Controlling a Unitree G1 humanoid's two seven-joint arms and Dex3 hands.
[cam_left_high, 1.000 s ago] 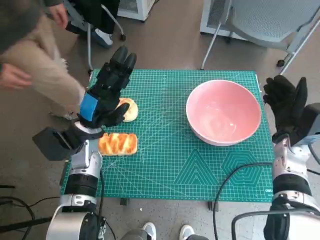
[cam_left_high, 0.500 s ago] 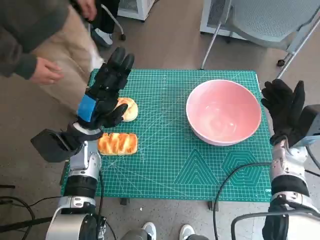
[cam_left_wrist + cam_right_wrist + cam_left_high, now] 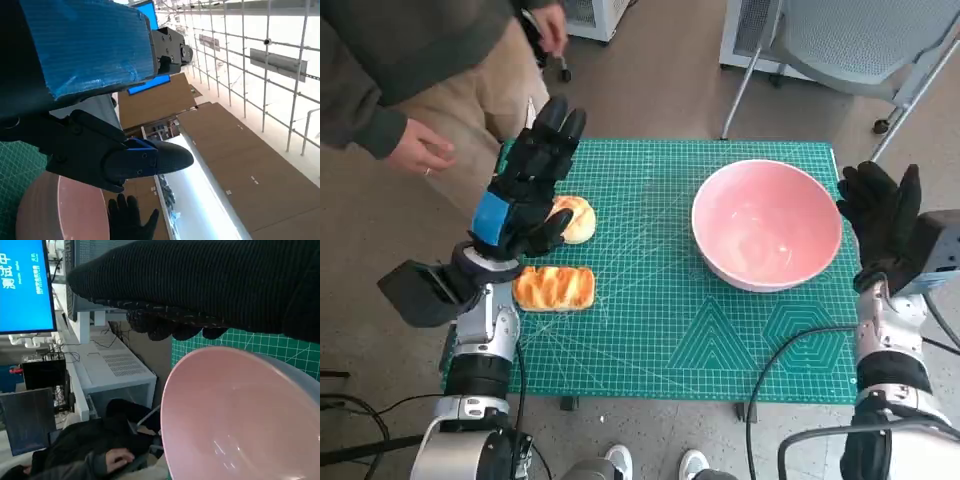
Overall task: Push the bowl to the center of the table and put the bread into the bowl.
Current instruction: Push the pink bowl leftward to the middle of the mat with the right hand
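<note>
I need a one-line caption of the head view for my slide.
Open right hand beside pink bowl; left hand above two breads.

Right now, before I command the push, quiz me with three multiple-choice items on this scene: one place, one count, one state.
1. Where is the pink bowl?
A. table centre
B. toward the table's right side
C. on the floor

2. How many breads lie on the green mat?
A. one
B. two
C. four

3. What is in the bowl?
A. nothing
B. a bread
C. water

Answers: 1 B, it sits beside the right hand. 2 B, round bun and glazed loaf near the left hand. 3 A, its inside shows bare.
</note>
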